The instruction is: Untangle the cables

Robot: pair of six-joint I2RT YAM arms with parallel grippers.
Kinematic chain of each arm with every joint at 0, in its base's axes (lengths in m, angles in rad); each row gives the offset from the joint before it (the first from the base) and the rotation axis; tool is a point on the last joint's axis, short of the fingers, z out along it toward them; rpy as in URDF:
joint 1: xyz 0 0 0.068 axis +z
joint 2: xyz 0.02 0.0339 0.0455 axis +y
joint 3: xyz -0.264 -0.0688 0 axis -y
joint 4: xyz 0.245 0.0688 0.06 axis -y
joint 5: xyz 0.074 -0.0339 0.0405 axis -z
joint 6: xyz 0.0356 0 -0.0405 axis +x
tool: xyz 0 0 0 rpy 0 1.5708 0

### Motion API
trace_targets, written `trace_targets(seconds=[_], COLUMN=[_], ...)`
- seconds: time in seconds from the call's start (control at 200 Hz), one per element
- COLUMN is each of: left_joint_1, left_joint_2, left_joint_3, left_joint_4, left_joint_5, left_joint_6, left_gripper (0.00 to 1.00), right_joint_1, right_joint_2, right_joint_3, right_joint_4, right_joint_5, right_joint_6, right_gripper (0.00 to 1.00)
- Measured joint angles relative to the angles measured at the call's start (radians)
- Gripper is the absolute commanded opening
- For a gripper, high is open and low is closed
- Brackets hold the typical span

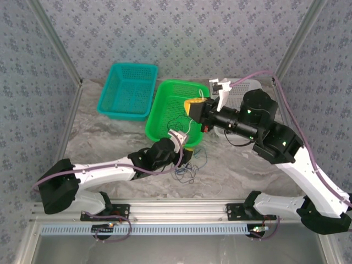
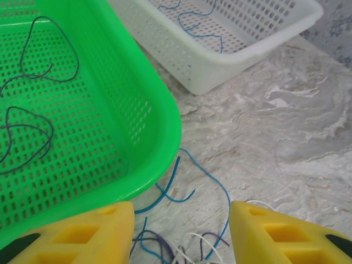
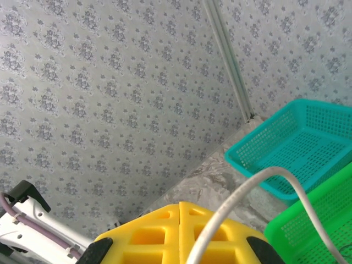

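The right arm [image 1: 275, 137] rises from the near desk [image 1: 242, 170] edge, bends at the elbow and reaches sideways, so that the right end effector [image 3: 180, 206] hangs above the green basket [image 1: 157, 115], with its yellow fingers pressed flat together. The left arm [image 1: 104, 170] lies low and almost straight along the desk toward the basket's near corner. There the left end effector [image 2: 181, 209] points down at the desk with its jaws apart and nothing gripped between them. The white basket [image 2: 220, 71] stands beyond that same corner, and the teal basket [image 1: 127, 91] sits on the green one's left side. The tangle of cables [image 1: 187, 171] lies on the desk just outside the green basket's near corner, between and just ahead of the left fingers. One blue cable [image 2: 212, 176] curls out of it toward the basket wall. Dark cables [image 2: 77, 58] loop inside the green basket. A whitish cable [image 3: 275, 171] arcs across the right fingers (whether it is pinched I cannot tell).
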Motion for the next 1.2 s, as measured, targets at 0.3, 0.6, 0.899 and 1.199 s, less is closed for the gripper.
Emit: trace_targets(seconds=[0.3, 0.6, 0.899, 1.199], left_joint_1=[0.000, 0.010, 0.156, 0.374], left_joint_2=[-0.068, -0.399, -0.653, -0.514], left_joint_3=[-0.051, -0.132, -0.132, -0.071], left_joint_4=[-0.050, -0.167, -0.205, -0.106], left_joint_5=[-0.076, -0.272, -0.211, 0.049], left_joint_6=[0.002, 0.014, 0.122, 0.151], left_gripper=[0.61, 0.91, 0.98, 0.92], right_joint_1=[-0.104, -0.204, -0.216, -0.205], right_joint_2=[0.035, 0.180, 0.371, 0.411], right_joint_3=[0.146, 0.157, 0.125, 0.096], right_joint_4=[-0.056, -0.050, -0.002, 0.091], right_joint_5=[0.020, -0.076, -0.211, -0.293], right_joint_6=[-0.058, -0.069, -0.068, -0.019], right_gripper=[0.00, 0.00, 0.00, 0.00])
